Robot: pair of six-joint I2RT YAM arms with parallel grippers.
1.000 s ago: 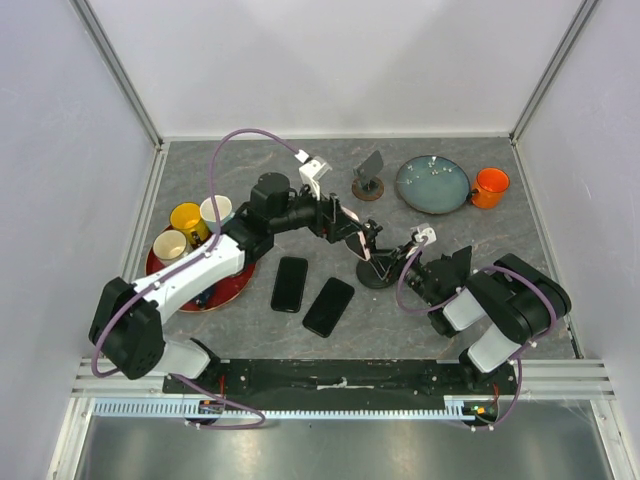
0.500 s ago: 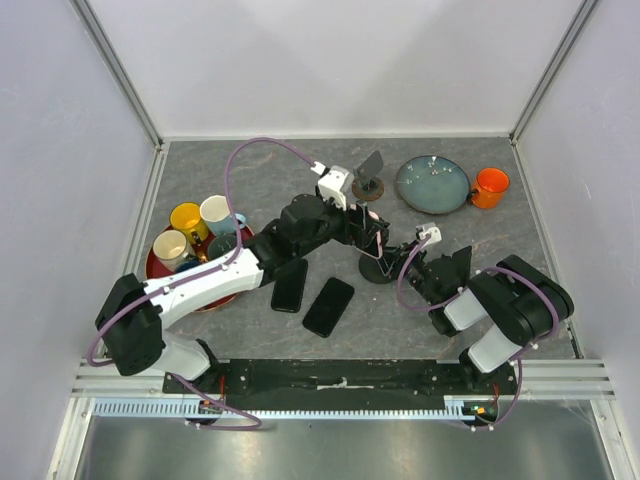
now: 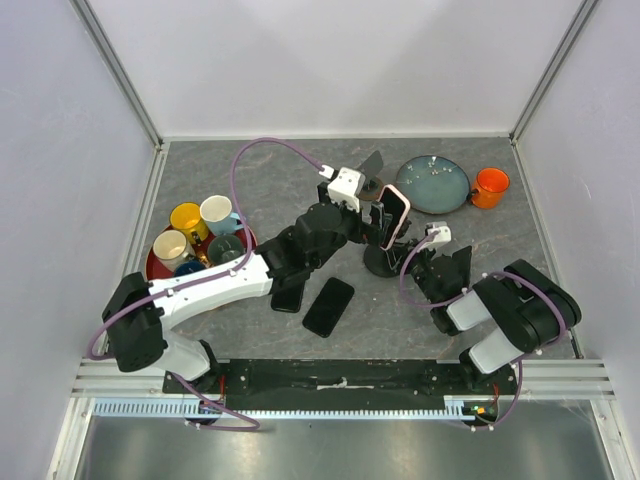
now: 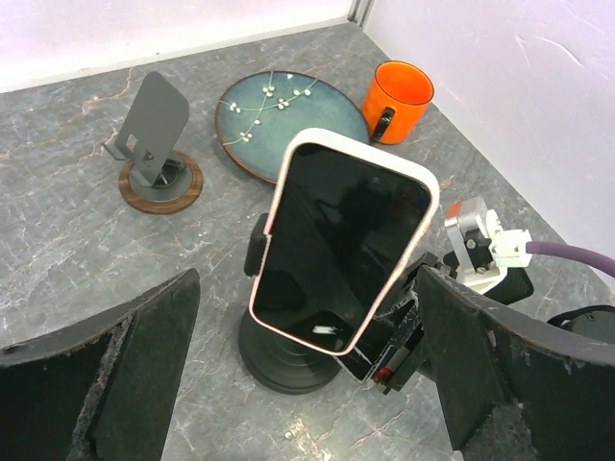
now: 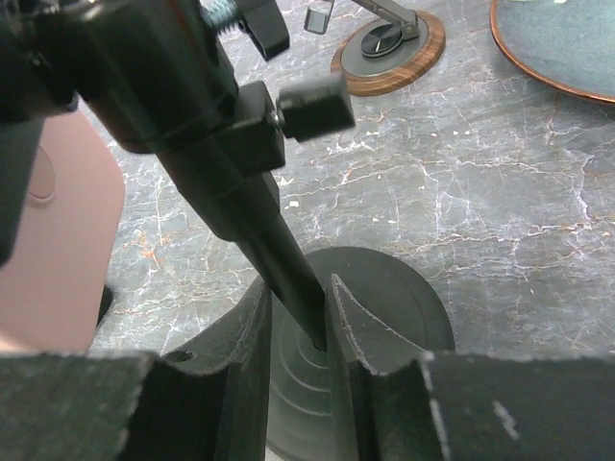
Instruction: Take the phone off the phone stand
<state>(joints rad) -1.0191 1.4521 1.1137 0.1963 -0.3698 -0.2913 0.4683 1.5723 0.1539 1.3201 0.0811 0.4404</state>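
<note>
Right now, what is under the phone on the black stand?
The stand's round black base sits under the phone, and the right hand is closed around its post. The cradle behind the phone is mostly covered.

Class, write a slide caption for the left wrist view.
Open left pincer facing the pink-cased phone held in its black stand.

The right fingers (image 5: 223, 373) crowd the phone stand (image 5: 413, 309) pole.

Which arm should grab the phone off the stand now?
Left. The left fingers are wide open facing the phone, while the right fingers are busy pinching the stand's pole.
</note>
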